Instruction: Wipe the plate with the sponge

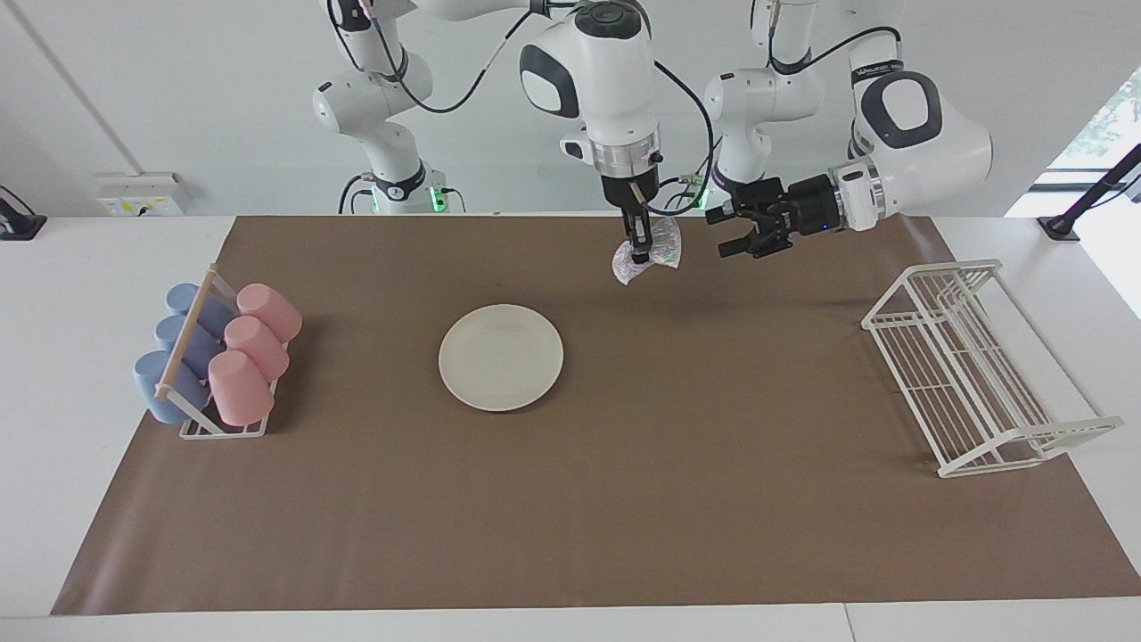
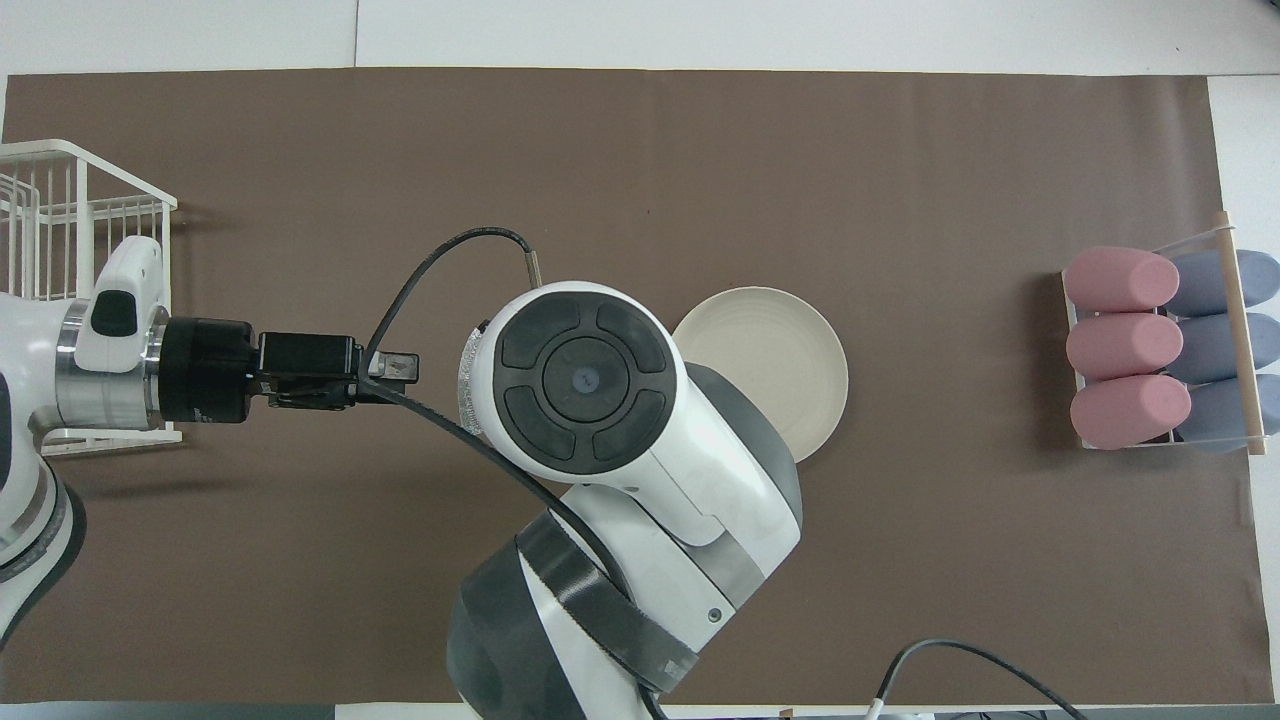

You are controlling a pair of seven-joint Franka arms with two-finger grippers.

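Observation:
The cream-white plate (image 1: 501,357) lies bare on the brown mat near the table's middle; in the overhead view the right arm covers one edge of the plate (image 2: 775,345). My right gripper (image 1: 637,256) hangs pointing down, off the plate toward the left arm's end, shut on the crinkled silvery sponge (image 1: 651,254). From overhead only a sliver of the sponge (image 2: 467,378) shows beside the right wrist. My left gripper (image 1: 724,233) is held level and open, its fingertips aimed at the sponge with a short gap between them; overhead, the left gripper (image 2: 398,367) stops just short of it.
A rack of pink and blue cups (image 1: 218,361) stands at the right arm's end of the mat. A white wire dish rack (image 1: 972,366) stands at the left arm's end. The brown mat (image 1: 624,499) covers most of the table.

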